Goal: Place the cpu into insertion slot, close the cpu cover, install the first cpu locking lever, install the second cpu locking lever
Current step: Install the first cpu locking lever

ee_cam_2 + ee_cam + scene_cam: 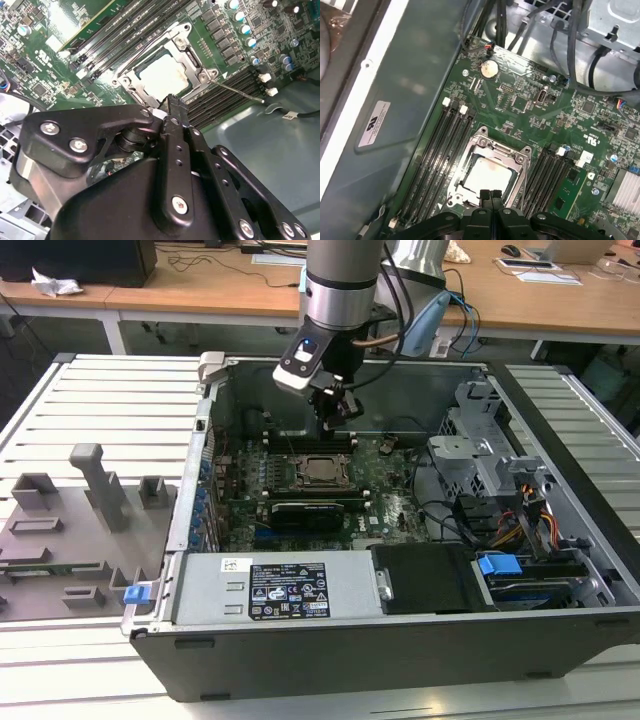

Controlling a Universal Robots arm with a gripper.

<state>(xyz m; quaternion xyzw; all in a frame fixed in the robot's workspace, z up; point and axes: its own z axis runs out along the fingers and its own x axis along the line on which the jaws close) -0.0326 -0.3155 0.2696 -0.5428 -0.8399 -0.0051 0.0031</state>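
The cpu (487, 175) lies flat in the insertion slot (452, 196) on the green board, its silver-grey top showing. The cpu cover (503, 145) lies down over it as a silvery frame around the chip. In the second wrist view the cpu (165, 75) shows inside the cover (193, 57), and a thin wire locking lever (240, 91) sticks out sideways from the socket across the memory slots. My gripper (491, 193) hangs just above the socket, shut with its fingers pressed together and nothing between them. In the exterior view the gripper (338, 412) hovers over the socket (322, 471).
Long black memory slots (437, 155) flank the socket on both sides. The open computer case (300, 645) has a steel wall (395, 100) close beside the board, plus drive cages and cable bundles (520, 520) at the exterior view's right. A grey fixture tray (70, 530) lies at the left.
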